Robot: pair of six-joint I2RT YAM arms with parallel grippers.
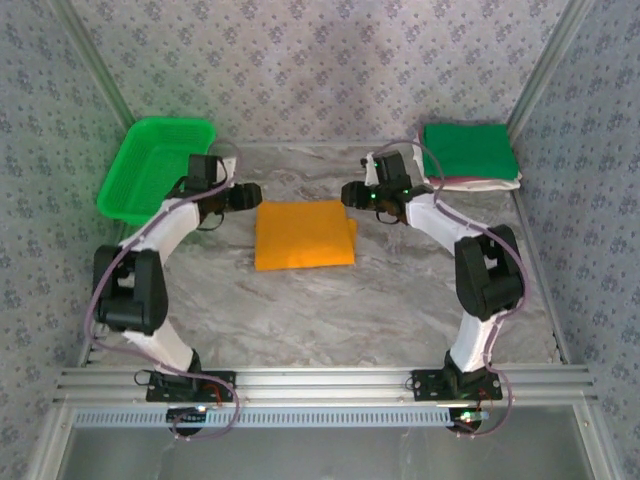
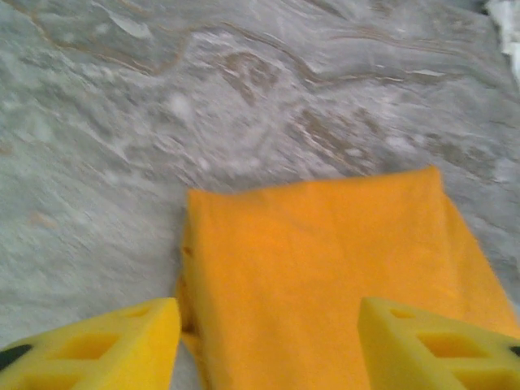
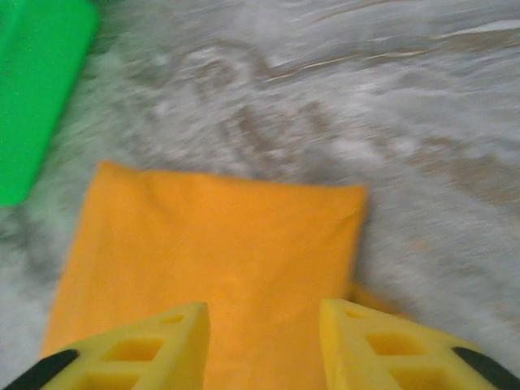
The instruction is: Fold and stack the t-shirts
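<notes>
An orange-yellow t-shirt (image 1: 303,234) lies folded into a flat rectangle in the middle of the marbled table. My left gripper (image 1: 255,195) hovers at its far left corner, open, with the cloth (image 2: 325,276) lying below its yellow fingers. At the far right corner my right gripper (image 1: 349,193) also stands open above the orange cloth (image 3: 211,244), holding nothing. A stack of folded t-shirts rests at the back right, a green one (image 1: 467,150) on top of a maroon and a white one (image 1: 490,183).
A green plastic mesh basket (image 1: 155,167) stands at the back left, and its wall (image 3: 32,81) lies close to the folded shirt. Metal frame posts and patterned walls close in the table. Bare marbled tabletop (image 1: 330,310) stretches in front of the shirt.
</notes>
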